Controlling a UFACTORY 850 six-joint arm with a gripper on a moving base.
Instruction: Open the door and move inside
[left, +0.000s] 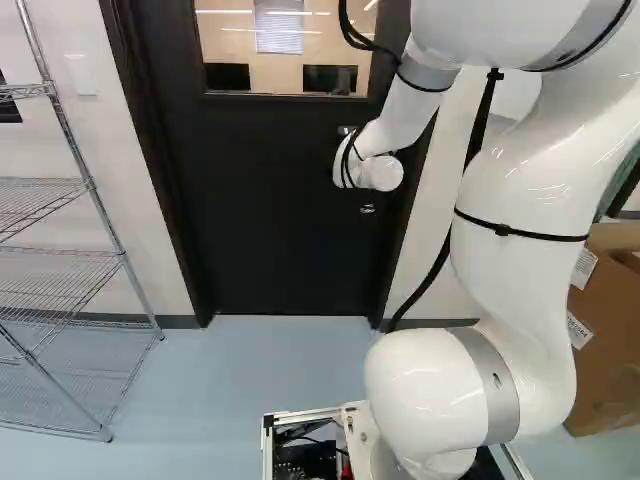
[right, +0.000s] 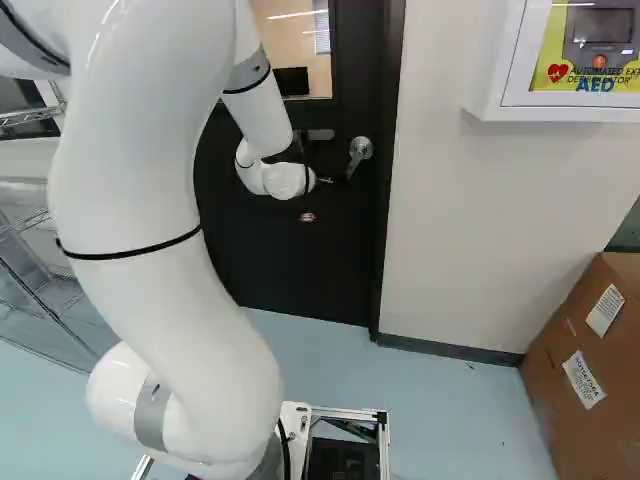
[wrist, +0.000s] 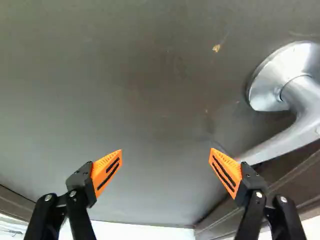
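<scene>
Left base view first: the door (left: 265, 210) stands dead ahead, apparently shut, dark and slab-like, with a window (left: 290, 50) up high. I'd call it a heavy one, rigid, slow to get going, best swung by steady travel of the base and arm (left: 510, 190) together. The handle (right: 360, 150)? Lost behind the wrist here, and the gripper (wrist: 166, 149) is hidden as well. The top of the door runs out of view, and no hinges show, so push or pull is anyone's guess.

Over to the right base view, and there it is! A metal lever near the door's edge, by the frame (right: 388, 200), slanting down towards the wrist, which sits just beside it. Smooth metal, likely slippery, probably sprung and firm to turn; bearing down out near the free end should give the best leverage. The wrist covers most of the gripper, so contact can't be judged from this side.

Wrist view, close in: the fingers are spread wide, nothing pinched, bare door ahead between them. The lever comes in from outside, its free end running to the tip of the nearer finger, orange pad (wrist: 225, 172) and all. Touching or just short? Can't tell; that finger covers the very end, and the lever's bend is partly cut off.
</scene>
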